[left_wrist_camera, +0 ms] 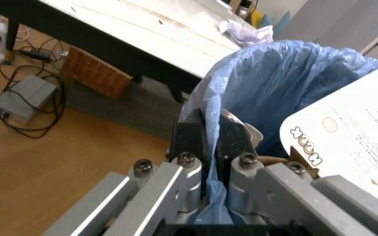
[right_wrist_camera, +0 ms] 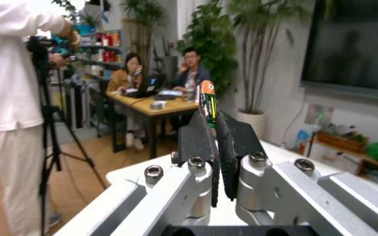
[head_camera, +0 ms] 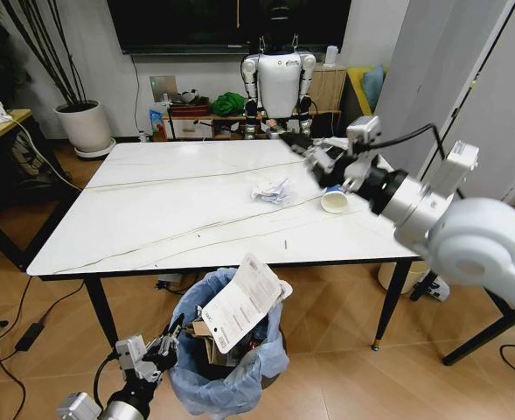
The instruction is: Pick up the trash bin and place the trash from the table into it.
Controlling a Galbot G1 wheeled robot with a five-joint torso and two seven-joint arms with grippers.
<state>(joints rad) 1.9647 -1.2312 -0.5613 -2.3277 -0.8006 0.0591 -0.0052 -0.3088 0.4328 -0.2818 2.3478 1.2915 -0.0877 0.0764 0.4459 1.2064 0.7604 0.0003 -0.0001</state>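
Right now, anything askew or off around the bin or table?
Yes. A white printed sheet sticks out over the rim of the trash bin, tilted, not fully inside. On the table, the paper cup lies tipped on its side, with crumpled white paper beside it.

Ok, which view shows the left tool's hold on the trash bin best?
The left wrist view: the left tool is shut on the trash bin liner's rim. The head view shows that tool at the rim, farther off.
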